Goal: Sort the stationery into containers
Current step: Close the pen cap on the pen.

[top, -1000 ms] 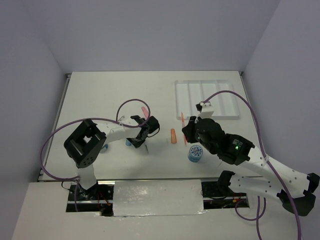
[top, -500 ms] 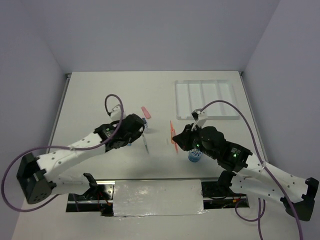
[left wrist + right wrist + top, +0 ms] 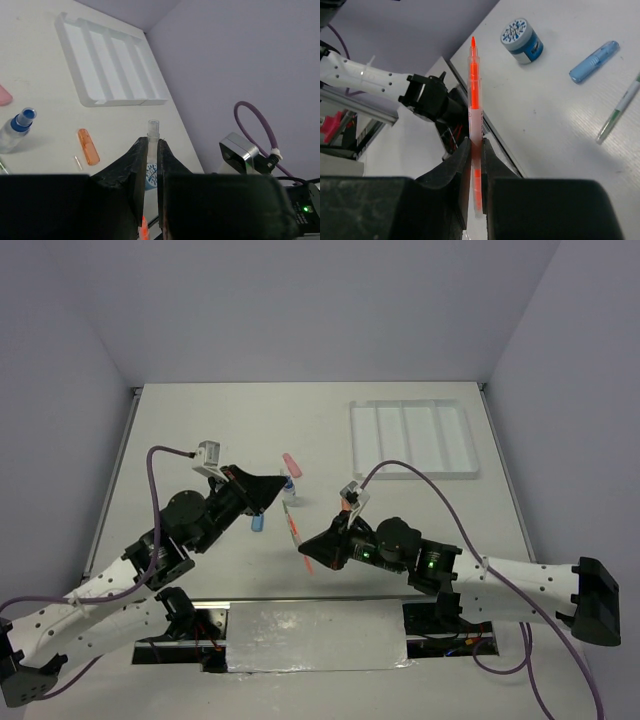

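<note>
My right gripper (image 3: 476, 142) is shut on a thin orange pen (image 3: 473, 85) and holds it in the air, tip pointing away, left of centre in the top view (image 3: 308, 545). My left gripper (image 3: 153, 142) is shut on a thin clear pen (image 3: 152, 127) whose end sticks out past the fingertips; in the top view (image 3: 280, 490) it hangs by the blue-capped bottle (image 3: 288, 483). The white four-compartment tray (image 3: 412, 435) lies at the far right with nothing in it. On the table lie a pink capsule (image 3: 290, 461), a blue capsule (image 3: 257, 523), an orange capsule (image 3: 88, 146), a whitish-green pen (image 3: 619, 111) and two blue jars (image 3: 522, 35) (image 3: 151, 176).
The table's near edge and the left arm's base clamp (image 3: 427, 100) lie just beyond the orange pen's tip. The right wrist camera (image 3: 240, 150) is close to the right of my left fingers. The two grippers are close together over the table's middle.
The right gripper has carried the orange pen left and toward the near edge. The left arm has stretched out and lifted, with its gripper staying by the bottle.
</note>
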{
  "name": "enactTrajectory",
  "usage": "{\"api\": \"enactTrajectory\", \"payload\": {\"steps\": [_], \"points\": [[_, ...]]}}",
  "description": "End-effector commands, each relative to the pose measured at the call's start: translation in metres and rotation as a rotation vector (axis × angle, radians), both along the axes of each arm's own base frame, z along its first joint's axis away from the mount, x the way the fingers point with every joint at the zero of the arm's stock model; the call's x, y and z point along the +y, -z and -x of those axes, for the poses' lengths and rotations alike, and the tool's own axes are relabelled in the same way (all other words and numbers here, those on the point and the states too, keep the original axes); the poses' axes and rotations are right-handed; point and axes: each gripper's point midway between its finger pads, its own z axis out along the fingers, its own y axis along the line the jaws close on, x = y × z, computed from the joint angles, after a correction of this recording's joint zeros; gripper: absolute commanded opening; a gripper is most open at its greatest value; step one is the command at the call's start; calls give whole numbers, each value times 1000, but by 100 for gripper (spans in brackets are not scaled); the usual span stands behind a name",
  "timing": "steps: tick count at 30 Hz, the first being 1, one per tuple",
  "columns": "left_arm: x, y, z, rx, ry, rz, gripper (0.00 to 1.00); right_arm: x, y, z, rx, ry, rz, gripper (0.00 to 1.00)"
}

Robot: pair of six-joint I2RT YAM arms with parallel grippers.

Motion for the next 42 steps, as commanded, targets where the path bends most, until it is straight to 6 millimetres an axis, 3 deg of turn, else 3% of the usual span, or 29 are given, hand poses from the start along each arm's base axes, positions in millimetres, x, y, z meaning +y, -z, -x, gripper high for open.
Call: {"api": "enactTrajectory", "payload": {"steps": [1,14,29,42], "points": [[-3,-40,11,-145,64,84,0,11,-47,-11,-62,56,-149,0],[-16,-31,18,-160,141,109,0,1,-71,-25,-94,152,-155,0],[-17,-28,15,-154,130,91,0,2,-75,-27,-108,157,-148,0],[-24,-25,18,-157,165,94,0,-3,-77,-42,-98,244,-114,0]]}}
